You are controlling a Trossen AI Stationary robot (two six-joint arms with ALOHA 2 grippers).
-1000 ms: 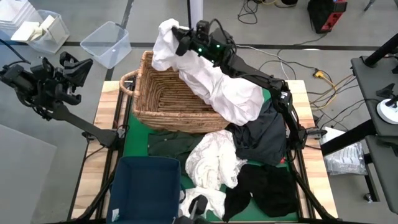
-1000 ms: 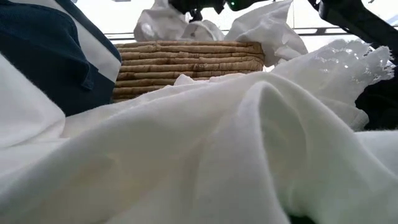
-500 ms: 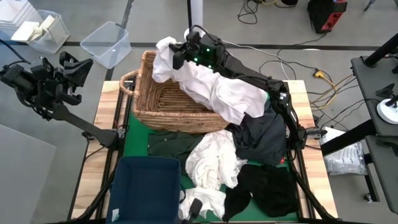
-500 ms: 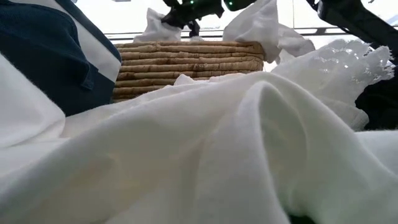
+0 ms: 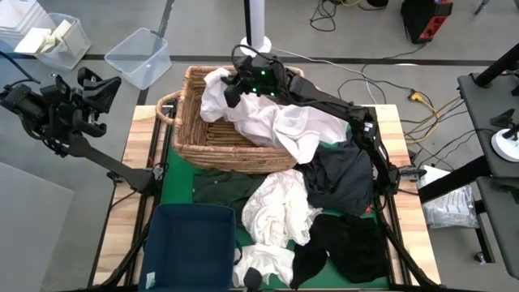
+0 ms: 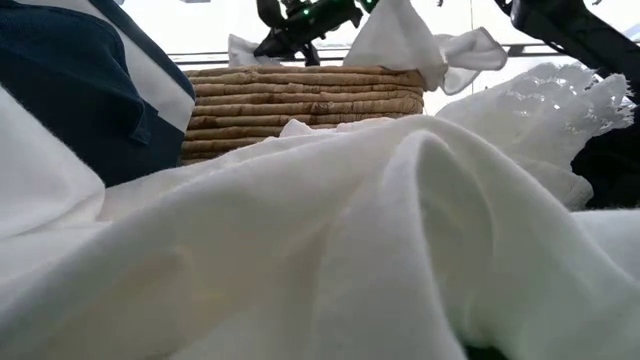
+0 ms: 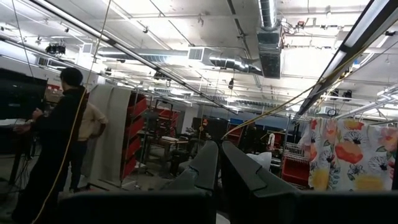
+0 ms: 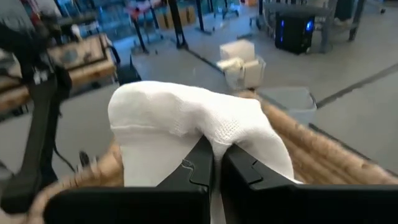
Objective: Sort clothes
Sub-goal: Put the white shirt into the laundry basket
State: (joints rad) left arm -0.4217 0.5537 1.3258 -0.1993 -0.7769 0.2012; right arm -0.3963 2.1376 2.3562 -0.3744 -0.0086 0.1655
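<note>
My right gripper [image 5: 232, 86] is over the far part of the tan wicker basket [image 5: 188, 134], shut on a white garment [image 5: 280, 122]. The garment drapes into the basket and over its right rim. In the low view the gripper [image 6: 300, 22] shows above the basket's wall [image 6: 300, 100]. A dark grey garment [image 5: 340, 178], a white lacy one [image 5: 280, 207], a black one [image 5: 345, 243] and a dark green one [image 5: 217, 185] lie on the table. My left gripper [image 5: 101, 88] is shut, raised beyond the table's left edge and holding nothing. My right gripper pinches a bunched fold [image 8: 205, 127] at the white garment's far end between its two fingers. The cloth bulges up past the fingertips. The fingers lie about level, pointing toward the table's left. The garment sags slack from there into the basket and trails over the right rim [image 5: 312, 138].
A navy blue fabric bin [image 5: 190, 243] stands at the near left, with more white cloth [image 5: 263, 259] beside it. Clear plastic boxes [image 5: 138, 55] sit on the floor beyond the far left corner. White cloth [image 6: 320, 250] fills most of the low view.
My right gripper has sunk toward the basket and tipped from pointing upward to about level, still shut on the white garment. The garment has come down with it: its held end now sits low over the basket, and more of it lies inside.
</note>
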